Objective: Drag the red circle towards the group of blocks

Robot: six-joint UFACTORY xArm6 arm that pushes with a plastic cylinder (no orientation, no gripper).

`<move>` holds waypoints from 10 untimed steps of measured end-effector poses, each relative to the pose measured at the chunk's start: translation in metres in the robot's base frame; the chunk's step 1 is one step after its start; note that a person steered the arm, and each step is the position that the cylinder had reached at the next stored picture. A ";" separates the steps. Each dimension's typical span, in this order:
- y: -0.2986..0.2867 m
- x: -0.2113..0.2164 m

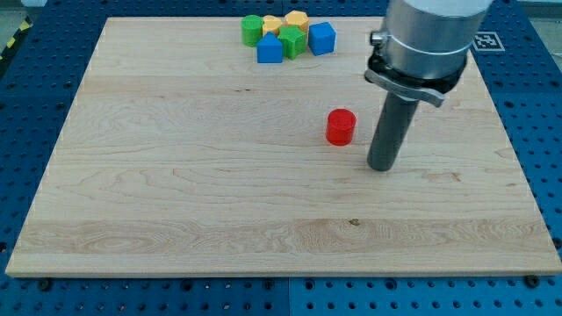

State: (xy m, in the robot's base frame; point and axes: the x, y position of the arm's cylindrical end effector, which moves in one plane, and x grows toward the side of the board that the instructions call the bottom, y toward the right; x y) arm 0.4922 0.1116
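The red circle (pixel 341 126) is a short red cylinder standing alone on the wooden board, right of the board's middle. My tip (pixel 381 167) rests on the board just to the right of it and a little lower in the view, apart from it. The group of blocks lies at the view's top centre: a green block (pixel 253 30), a yellow block (pixel 272 25), a yellow block (pixel 296 20), a green block (pixel 291 41), a blue block (pixel 270 49) and a blue cube (pixel 322 38), packed close together.
The wooden board (pixel 176 175) lies on a blue perforated table (pixel 26 105). The arm's grey body (pixel 430 35) hangs over the board's upper right. A black-and-white marker (pixel 486 40) sits at the top right.
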 end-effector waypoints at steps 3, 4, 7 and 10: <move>-0.029 -0.002; -0.031 -0.013; -0.033 -0.068; -0.037 -0.152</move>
State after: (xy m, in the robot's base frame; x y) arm 0.3400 0.0741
